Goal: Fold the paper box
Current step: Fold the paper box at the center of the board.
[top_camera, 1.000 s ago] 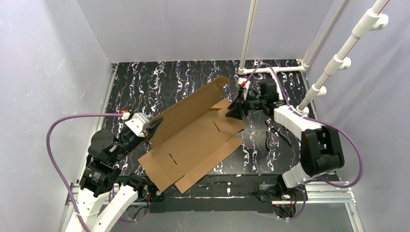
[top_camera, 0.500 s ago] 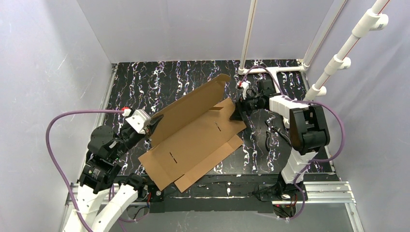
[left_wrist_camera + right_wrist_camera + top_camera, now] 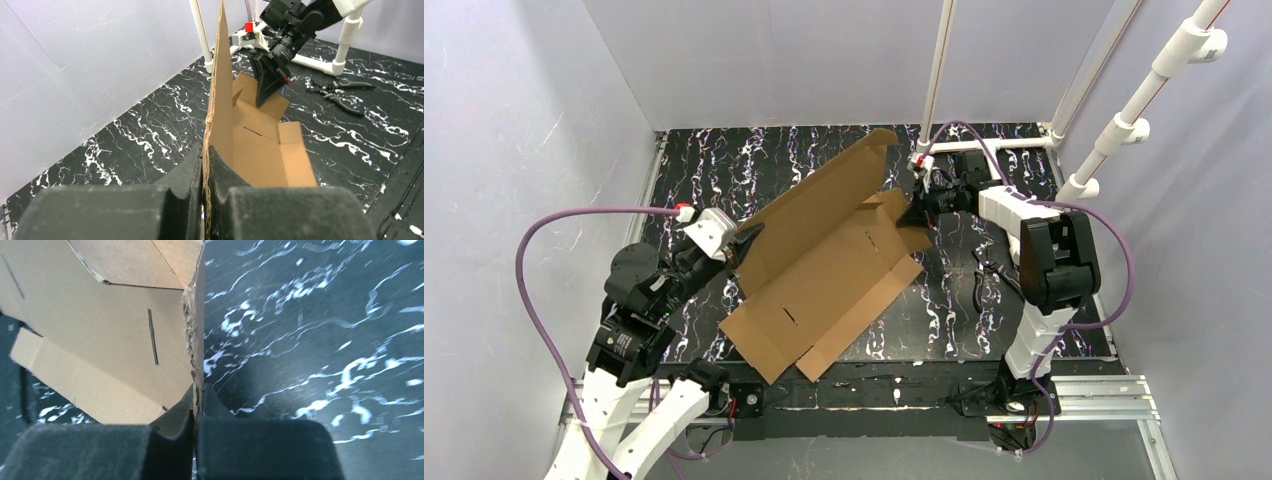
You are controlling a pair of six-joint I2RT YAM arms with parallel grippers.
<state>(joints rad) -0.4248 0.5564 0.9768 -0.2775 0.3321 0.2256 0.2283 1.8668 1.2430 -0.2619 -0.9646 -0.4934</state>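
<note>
Since both sets of jaws are clenched on cardboard right now, this looks like the wall-raising step. The plain brown corrugated die-cut paper box (image 3: 824, 270) sits on the black white-veined counter (image 3: 724, 170), just to the near-left of the white plastic pipe frame (image 3: 939, 80), with its closest flap almost at the frame's foot. The left jaws pinch the rim of the long side panel at its end farthest from the frame, and that panel stands tall and roughly upright. The right jaws pinch the edge of the end flap nearest the frame.

My take: swing each piece around its scored crease instead of dragging it. Keep the base panel flat, and move the two arms together so the sheet doesn't skate away from the frame. The flap edge (image 3: 190, 330) looks ragged where it's gripped, so I'd go gentle there.

Hard to tell: the tall panel's face toward the frame's left is hidden from above. I can't see whether the base lifts off the counter. Both wrist views lose their bottom to the jaw bodies. Black-handled pliers (image 3: 989, 275) lie just on the near side of the frame.
</note>
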